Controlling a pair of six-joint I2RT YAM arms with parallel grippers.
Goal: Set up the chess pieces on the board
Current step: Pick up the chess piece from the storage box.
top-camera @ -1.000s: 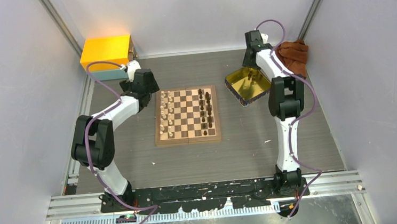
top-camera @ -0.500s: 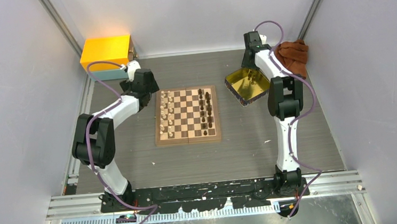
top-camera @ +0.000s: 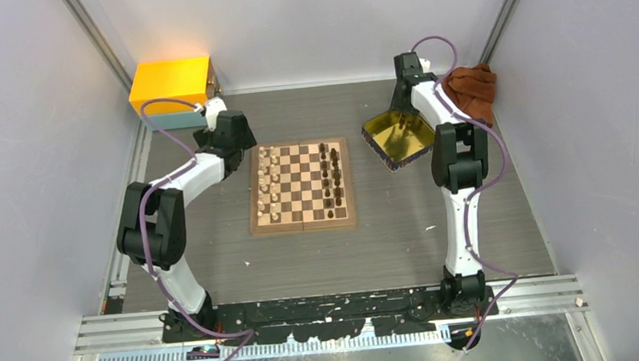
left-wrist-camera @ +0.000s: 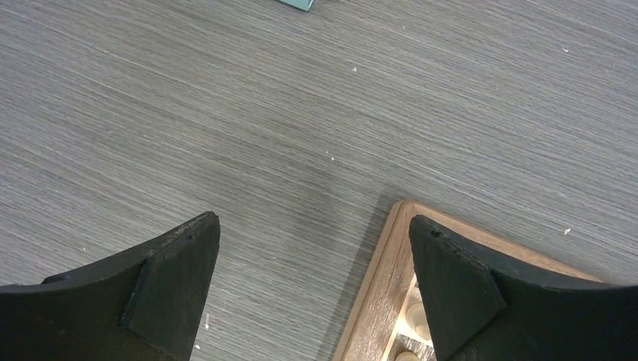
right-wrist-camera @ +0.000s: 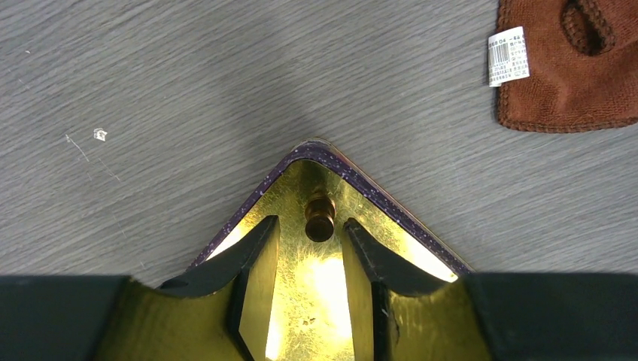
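Brown chess piece (right-wrist-camera: 320, 218) lies in gold tray (right-wrist-camera: 391, 208) corner, between tips of spread right claw (right-wrist-camera: 310, 222), seemingly untouched.

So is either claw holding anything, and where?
Nothing. The right gripper is open, a dark chess piece lying at its tips in the gold tray; the left gripper is open, empty.

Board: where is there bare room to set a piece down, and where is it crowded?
On the board, the middle files are bare, between the pale pieces along its left edge and the dark pieces along its right edge. Those edge files are crowded. The table on the near side of the board is bare too.
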